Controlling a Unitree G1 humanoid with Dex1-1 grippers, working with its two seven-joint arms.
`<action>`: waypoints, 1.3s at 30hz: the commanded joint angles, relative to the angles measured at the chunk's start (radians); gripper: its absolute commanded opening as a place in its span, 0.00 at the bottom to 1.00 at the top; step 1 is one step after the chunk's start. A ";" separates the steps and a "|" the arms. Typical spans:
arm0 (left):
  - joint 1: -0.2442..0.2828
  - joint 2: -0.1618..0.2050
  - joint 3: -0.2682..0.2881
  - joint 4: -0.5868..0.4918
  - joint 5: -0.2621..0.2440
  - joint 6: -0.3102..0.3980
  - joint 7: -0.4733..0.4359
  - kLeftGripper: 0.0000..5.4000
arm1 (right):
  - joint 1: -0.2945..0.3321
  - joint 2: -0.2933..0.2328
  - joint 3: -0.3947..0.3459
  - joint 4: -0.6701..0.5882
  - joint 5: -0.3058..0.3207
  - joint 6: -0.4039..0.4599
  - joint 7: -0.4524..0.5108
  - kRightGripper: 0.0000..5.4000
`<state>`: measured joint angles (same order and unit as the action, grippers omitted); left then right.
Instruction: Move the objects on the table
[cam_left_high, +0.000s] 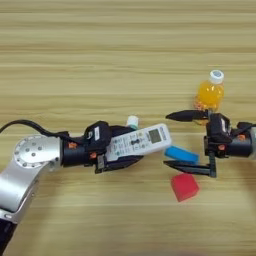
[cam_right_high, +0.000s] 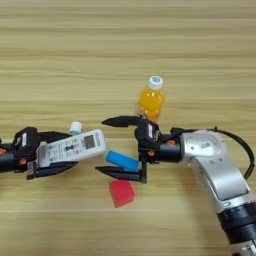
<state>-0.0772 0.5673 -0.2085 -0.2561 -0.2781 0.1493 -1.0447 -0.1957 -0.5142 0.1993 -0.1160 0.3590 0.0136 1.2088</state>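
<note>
Plank-grained wooden table (cam_left_high: 100, 60); left gripper (cam_left_high: 131, 148) clenched on slab-shaped white remote (cam_left_high: 137, 143), right gripper (cam_left_high: 181, 142) splayed.

Left gripper (cam_left_high: 131, 150) reaches in from lower left over the light-brown wooden bench (cam_left_high: 100, 60), jaws clamped on the white remote control with grey buttons (cam_left_high: 136, 144). Right gripper (cam_right_high: 114, 146), arm entering from lower right, jaws spread wide, pointing toward the remote.
</note>
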 joint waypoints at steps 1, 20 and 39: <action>-0.039 0.020 -0.029 -0.015 0.025 0.018 -0.008 0.53 | -0.060 -0.016 0.039 0.004 -0.034 0.022 0.017 1.00; -0.064 0.036 -0.058 -0.027 0.050 0.030 -0.010 0.53 | -0.188 -0.019 0.152 0.046 -0.118 0.051 0.065 1.00; -0.069 0.031 -0.052 -0.011 0.053 0.018 0.003 0.53 | -0.154 -0.045 0.166 0.002 -0.112 0.053 0.099 1.00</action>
<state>-0.1297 0.5871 -0.2617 -0.2691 -0.2407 0.1697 -1.0465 -0.3506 -0.5456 0.3578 -0.0898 0.2495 0.0579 1.2977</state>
